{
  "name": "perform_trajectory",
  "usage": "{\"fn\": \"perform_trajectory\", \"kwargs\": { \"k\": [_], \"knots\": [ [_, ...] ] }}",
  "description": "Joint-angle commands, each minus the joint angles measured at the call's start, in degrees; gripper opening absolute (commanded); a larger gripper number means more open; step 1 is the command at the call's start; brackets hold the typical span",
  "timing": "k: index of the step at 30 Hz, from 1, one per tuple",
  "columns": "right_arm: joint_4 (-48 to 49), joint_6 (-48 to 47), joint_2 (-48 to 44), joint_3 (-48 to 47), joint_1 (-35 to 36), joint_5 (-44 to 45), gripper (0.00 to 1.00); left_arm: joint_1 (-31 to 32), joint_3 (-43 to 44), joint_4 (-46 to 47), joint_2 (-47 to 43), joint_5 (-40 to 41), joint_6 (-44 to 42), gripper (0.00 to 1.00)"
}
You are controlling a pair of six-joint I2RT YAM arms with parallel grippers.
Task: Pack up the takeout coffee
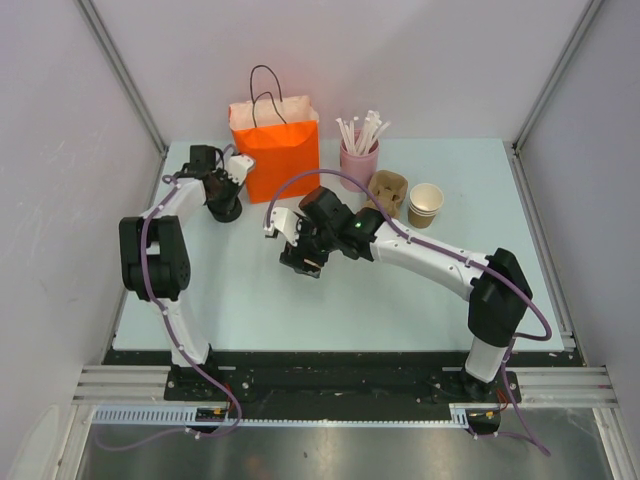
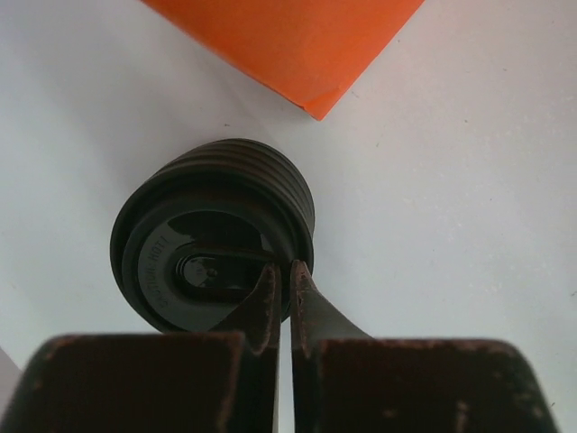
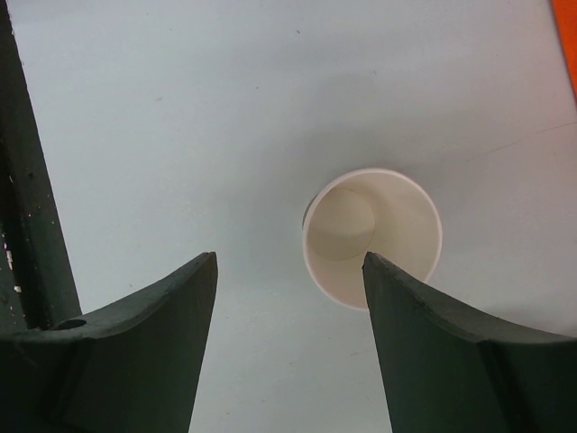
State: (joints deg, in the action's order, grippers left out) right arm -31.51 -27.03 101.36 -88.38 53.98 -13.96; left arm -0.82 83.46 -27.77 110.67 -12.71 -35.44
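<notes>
A stack of black ribbed plastic lids [image 2: 216, 225] stands on the table beside the orange paper bag [image 1: 274, 150], whose corner shows in the left wrist view [image 2: 288, 45]. My left gripper [image 2: 287, 266] is over the stack [image 1: 226, 210], its fingers pinched on the right rim of the top lid. My right gripper [image 3: 290, 257] is open above an empty paper cup [image 3: 374, 234] with no lid; the cup sits under the right fingertip, off-centre. In the top view the right gripper [image 1: 300, 262] hides this cup. No cup with a black lid on it is in view.
A pink holder with straws [image 1: 358, 155], a brown pulp cup carrier [image 1: 388, 190] and stacked pale-rimmed paper cups [image 1: 425, 203] stand at the back right. The bag stands upright with its mouth open at the back. Grey walls close the table's sides.
</notes>
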Motion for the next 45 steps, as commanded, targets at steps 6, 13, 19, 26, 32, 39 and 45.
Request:
{"fn": "perform_trajectory", "kwargs": {
  "k": [6,13,19,26,32,39,45],
  "knots": [
    [-0.2,0.0,-2.4,-1.6,0.0,0.2,0.70,-0.2,1.5,-1.3,-6.1,-1.2,3.0,0.01],
    [0.0,0.3,-3.0,-1.4,-0.2,0.1,0.70,-0.2,0.7,-1.3,-9.9,-1.5,5.0,0.00],
    [2.8,6.0,-4.9,-1.1,-2.4,-1.9,0.71,-0.1,-1.2,-3.2,-15.5,-5.5,7.9,0.00],
    [8.0,23.2,-8.0,-0.8,-11.2,-3.4,0.71,8.2,-3.8,-12.6,-26.0,-9.5,8.5,0.01],
    [9.4,34.5,-10.9,2.8,-18.6,2.0,0.70,22.1,-5.2,-21.1,-30.7,-11.0,8.3,0.00],
    [9.4,38.8,-12.8,6.8,-22.6,3.0,0.70,34.2,-3.7,-22.9,-25.3,-8.0,8.5,0.00],
    [7.1,37.9,-12.9,7.6,-22.8,6.0,0.70,36.1,-0.4,-23.0,-18.6,-7.0,9.5,0.00]
  ]
}}
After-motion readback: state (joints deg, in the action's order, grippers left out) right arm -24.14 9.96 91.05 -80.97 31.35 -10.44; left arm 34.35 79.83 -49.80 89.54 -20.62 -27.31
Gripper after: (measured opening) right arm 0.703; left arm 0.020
